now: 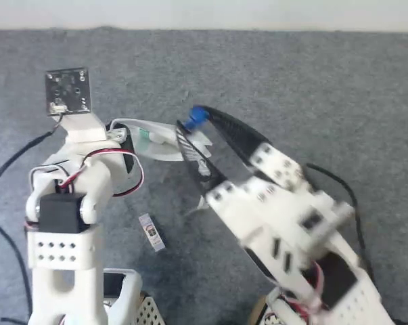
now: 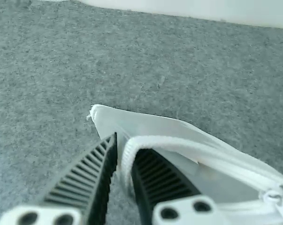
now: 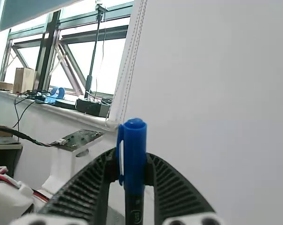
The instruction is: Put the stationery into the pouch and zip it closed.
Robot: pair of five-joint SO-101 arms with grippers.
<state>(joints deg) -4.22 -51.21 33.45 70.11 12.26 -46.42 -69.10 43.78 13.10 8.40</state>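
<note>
We see the left claw point(image 2: 121, 143) pinching the zip edge of a white translucent fabric pouch point(image 2: 188, 140), which lies on the grey carpeted bench point(image 2: 61, 70). The right claw point(image 3: 132, 158) clamps a blue-capped pen point(image 3: 133, 136) just beside the pouch. The high view adds a small white rectangular block point(image 1: 151, 232) lying apart, nearer the arm bases.

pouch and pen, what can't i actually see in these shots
Pouch inside: high view, covered by the left arm and right arm; left wrist view, cut off by the edge.
Pen lower body: right wrist view, cut off by the bottom edge.
Small loose item: high view, too small to identify.
</note>
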